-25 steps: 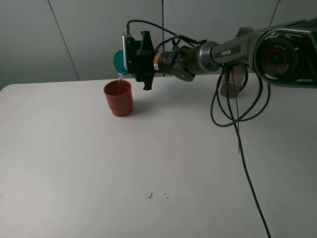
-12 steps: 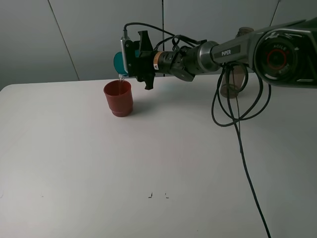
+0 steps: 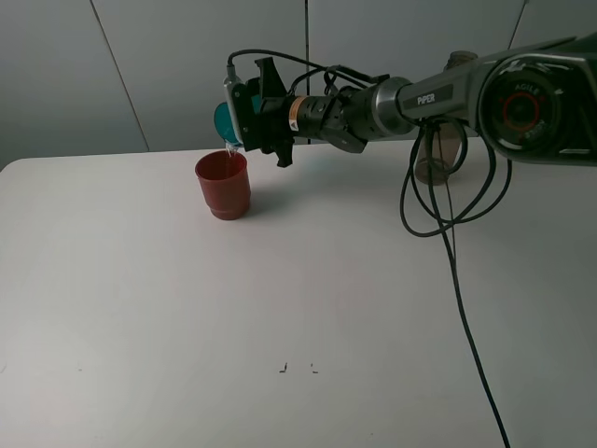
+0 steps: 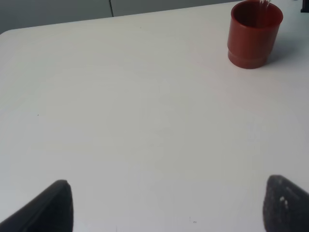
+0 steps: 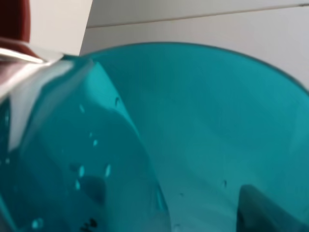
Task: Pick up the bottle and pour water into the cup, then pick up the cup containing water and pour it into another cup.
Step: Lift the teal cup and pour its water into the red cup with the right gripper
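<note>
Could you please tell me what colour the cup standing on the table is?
Brick-red: the opaque plastic cup with a stepped base, clearest in the left wrist view.

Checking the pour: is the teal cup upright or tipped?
Tipped. The right gripper holds the teal cup on its side above the red cup, a thin stream running from its rim.

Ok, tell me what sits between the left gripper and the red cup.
Nothing: in the left wrist view only bare white table lies between the left gripper and the red cup.
</note>
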